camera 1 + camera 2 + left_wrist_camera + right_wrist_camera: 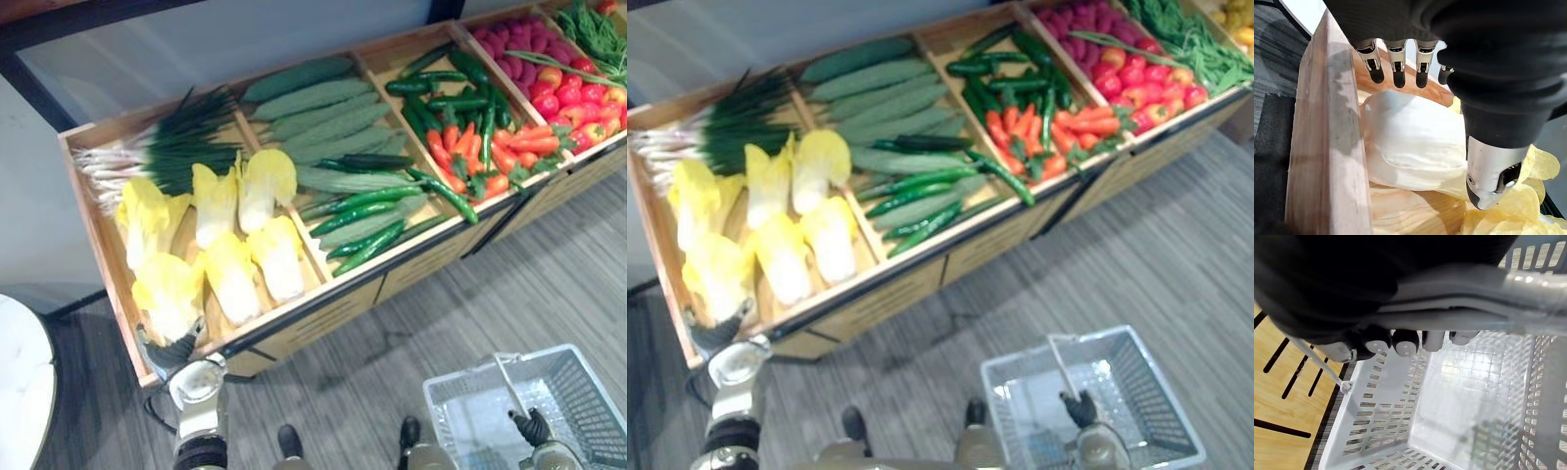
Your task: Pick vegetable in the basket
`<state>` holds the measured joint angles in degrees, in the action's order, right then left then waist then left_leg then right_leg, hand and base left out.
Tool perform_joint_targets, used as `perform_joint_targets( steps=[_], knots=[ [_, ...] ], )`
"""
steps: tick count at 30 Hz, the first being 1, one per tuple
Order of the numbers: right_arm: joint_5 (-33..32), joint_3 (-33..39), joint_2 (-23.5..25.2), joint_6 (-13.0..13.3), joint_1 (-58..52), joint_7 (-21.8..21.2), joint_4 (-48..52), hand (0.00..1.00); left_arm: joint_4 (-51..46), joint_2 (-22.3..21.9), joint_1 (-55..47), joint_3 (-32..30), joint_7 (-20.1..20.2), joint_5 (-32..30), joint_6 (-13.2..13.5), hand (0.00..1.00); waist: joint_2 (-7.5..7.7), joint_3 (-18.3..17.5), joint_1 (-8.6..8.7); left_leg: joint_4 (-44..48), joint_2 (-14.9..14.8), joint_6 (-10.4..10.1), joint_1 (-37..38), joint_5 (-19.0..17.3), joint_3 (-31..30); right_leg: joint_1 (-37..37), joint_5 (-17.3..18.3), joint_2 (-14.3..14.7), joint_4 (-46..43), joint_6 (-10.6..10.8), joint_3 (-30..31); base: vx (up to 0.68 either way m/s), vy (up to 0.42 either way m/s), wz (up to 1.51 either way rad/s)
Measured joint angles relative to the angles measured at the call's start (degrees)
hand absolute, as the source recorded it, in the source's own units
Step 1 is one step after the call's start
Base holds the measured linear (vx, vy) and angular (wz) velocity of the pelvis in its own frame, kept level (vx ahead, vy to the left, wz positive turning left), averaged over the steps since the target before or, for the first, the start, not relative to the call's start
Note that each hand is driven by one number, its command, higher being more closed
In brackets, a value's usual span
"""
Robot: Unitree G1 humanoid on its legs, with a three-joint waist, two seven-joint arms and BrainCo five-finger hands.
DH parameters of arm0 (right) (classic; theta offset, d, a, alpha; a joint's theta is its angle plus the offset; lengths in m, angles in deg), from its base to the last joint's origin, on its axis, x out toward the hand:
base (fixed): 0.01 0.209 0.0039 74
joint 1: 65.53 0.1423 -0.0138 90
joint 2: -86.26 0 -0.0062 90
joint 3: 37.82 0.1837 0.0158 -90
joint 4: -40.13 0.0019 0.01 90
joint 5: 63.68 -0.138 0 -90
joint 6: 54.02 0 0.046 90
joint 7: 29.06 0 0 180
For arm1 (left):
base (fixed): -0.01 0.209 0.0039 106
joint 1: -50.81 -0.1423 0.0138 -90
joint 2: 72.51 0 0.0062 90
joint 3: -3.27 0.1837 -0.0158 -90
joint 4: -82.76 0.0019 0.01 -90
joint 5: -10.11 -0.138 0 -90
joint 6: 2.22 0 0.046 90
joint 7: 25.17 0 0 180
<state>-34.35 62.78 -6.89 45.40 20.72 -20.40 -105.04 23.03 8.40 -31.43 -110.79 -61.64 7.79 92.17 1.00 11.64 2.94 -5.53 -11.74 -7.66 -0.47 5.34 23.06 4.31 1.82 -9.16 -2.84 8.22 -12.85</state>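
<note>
Head stereo downward, sharing basket [580,394]; wrist views close-up.

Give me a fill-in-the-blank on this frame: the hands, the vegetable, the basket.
1. The left hand is open over a pale ____ in the wooden stand.
2. The right hand is curled round the ____ of the grey basket.
3. That basket is ____ inside.
Missing: cabbage; handle; empty.

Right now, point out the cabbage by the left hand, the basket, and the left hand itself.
Napa cabbage [1410,142]: left wrist view, pale base of the head.
Basket [578,392]: left eye view, mesh side wall.
Left hand [168,351]: left eye view, dark back cover.
</note>
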Motion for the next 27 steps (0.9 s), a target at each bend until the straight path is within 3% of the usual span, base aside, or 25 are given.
perform_joint_targets(
  steps=[23,24,27],
  knots=[
    [0.0,-2.7,-0.3,0.1,4.4,0.0,0.1,1.0,3.8,2.6,7.6,-2.3,-1.6,2.3,0.9,0.0,0.17,4.1,-0.05,0.0,0.1,0.0,-3.8,0.1,0.1,4.4,-0.3,-0.1,-0.3,0.1,0.7,0.01,0.001,0.0],
    [0.0,-2.8,-0.3,0.1,4.5,0.0,0.1,1.0,4.0,2.6,7.7,-2.3,-1.7,2.3,1.0,1.0,0.1,4.1,-0.02,0.0,0.1,0.1,-4.0,0.1,0.1,4.5,-0.3,-0.1,-0.3,0.1,0.7,0.0,0.0,0.0],
    [-0.1,-4.3,-0.8,0.1,4.8,0.1,0.1,1.0,5.1,2.8,7.9,-2.8,-2.4,2.3,1.8,1.0,0.02,4.2,-0.05,0.0,0.1,0.1,-4.2,0.1,0.0,4.7,-0.3,-0.1,-0.3,0.1,0.6,0.0,0.0,0.0]
  ],
)
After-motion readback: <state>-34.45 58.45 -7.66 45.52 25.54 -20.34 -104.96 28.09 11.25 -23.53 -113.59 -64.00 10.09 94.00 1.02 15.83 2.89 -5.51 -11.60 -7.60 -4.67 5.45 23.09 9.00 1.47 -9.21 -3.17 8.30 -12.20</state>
